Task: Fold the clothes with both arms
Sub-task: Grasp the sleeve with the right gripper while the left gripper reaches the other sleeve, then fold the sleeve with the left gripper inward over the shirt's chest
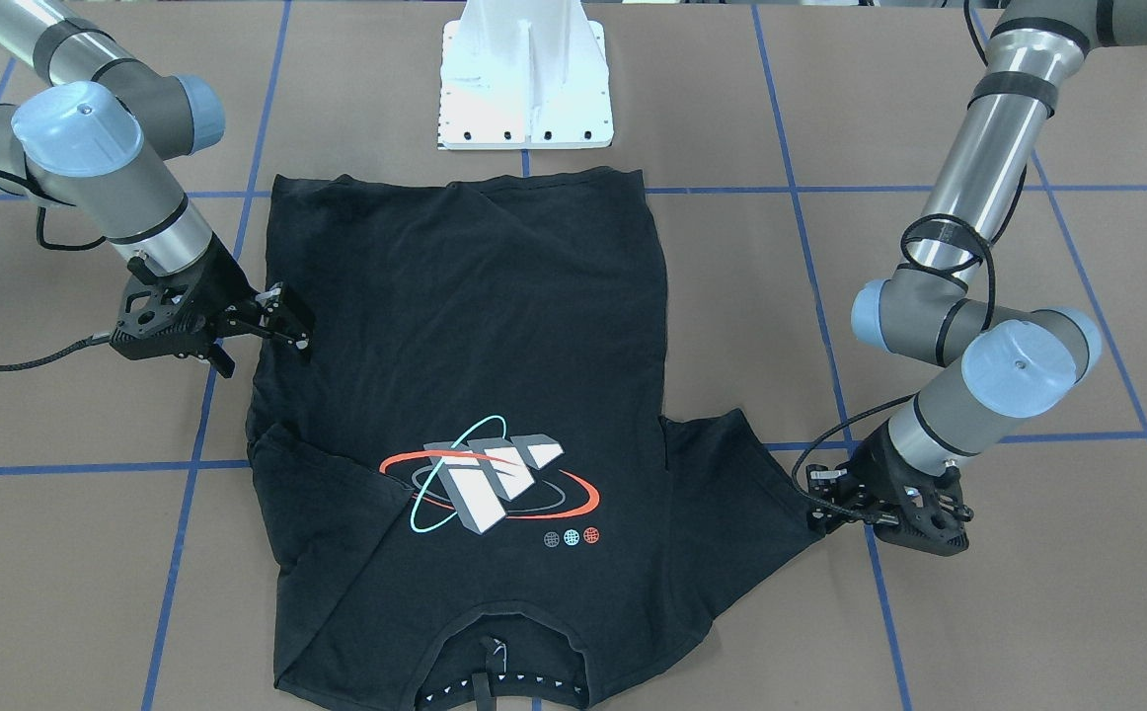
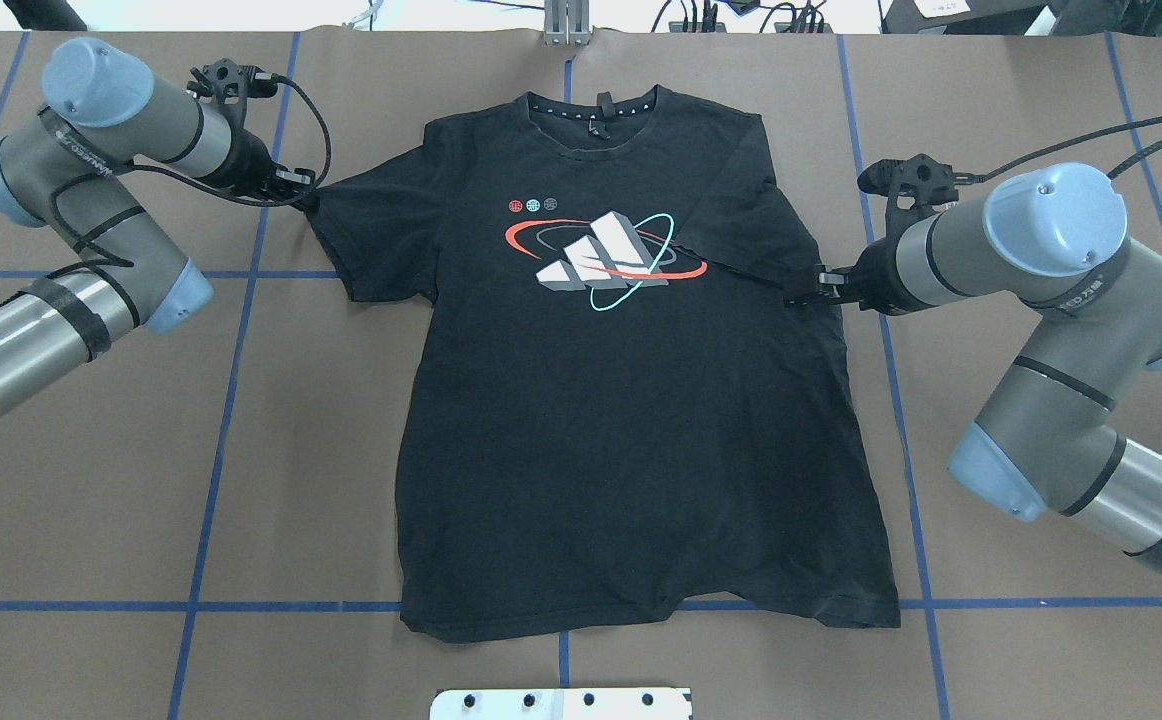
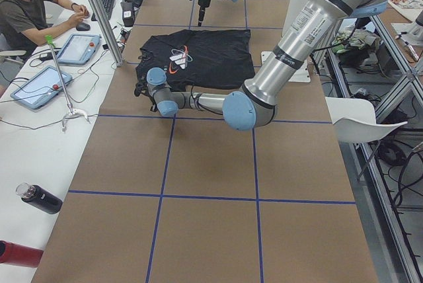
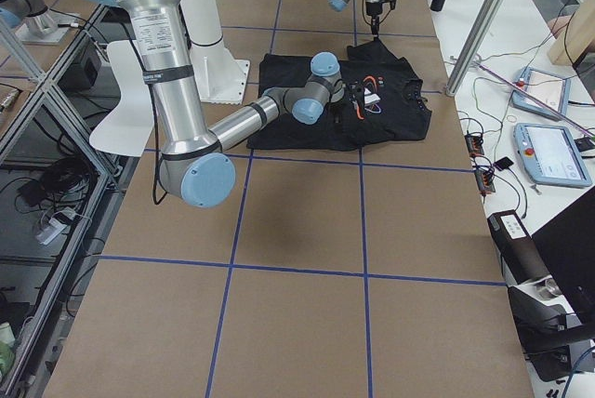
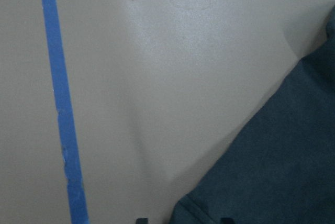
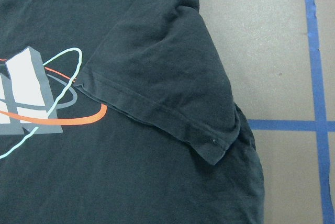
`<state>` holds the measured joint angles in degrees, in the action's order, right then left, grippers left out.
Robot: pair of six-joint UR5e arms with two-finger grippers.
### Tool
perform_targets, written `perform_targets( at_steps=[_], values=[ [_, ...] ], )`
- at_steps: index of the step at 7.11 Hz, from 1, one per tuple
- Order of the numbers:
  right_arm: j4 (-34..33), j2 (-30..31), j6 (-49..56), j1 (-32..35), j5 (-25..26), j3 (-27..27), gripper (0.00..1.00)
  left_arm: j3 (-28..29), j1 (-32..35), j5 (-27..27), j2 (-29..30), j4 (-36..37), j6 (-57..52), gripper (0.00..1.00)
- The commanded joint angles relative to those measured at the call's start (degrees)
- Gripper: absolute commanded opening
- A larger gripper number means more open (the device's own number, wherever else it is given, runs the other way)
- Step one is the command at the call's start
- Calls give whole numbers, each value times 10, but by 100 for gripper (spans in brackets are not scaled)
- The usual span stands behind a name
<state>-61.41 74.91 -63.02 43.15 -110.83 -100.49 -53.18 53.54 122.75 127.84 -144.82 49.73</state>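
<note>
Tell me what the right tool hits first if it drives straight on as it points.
The shirt: the right tool points at its side edge by the folded-in sleeve, still well above it.

This is looking like a robotics lab. A left arm (image 2: 121, 250) and a right arm (image 2: 1071, 300) are standing over a bench (image 3: 211, 230) that is wearing brown paper gridded with blue tape (image 3: 198, 196). An operator (image 3: 26, 12) is sitting beside touchscreen pendants (image 3: 78, 48), and aluminium framing (image 3: 99, 15) and cables (image 4: 51, 179) are running alongside.
</note>
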Motion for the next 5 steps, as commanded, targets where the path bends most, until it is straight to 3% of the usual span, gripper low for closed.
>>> perform_targets(
  at_steps=[1, 3, 5],
  values=[
    [1, 1, 1, 0, -1, 0, 100, -36, 5, 5, -3, 4, 25, 0],
    [1, 1, 2, 1, -6, -1, 100, -141, 3, 41, -15, 26, 145, 0],
    [1, 0, 3, 2, -10, -1, 100, -211, -49, 14, 1, 65, 276, 0]
  ],
)
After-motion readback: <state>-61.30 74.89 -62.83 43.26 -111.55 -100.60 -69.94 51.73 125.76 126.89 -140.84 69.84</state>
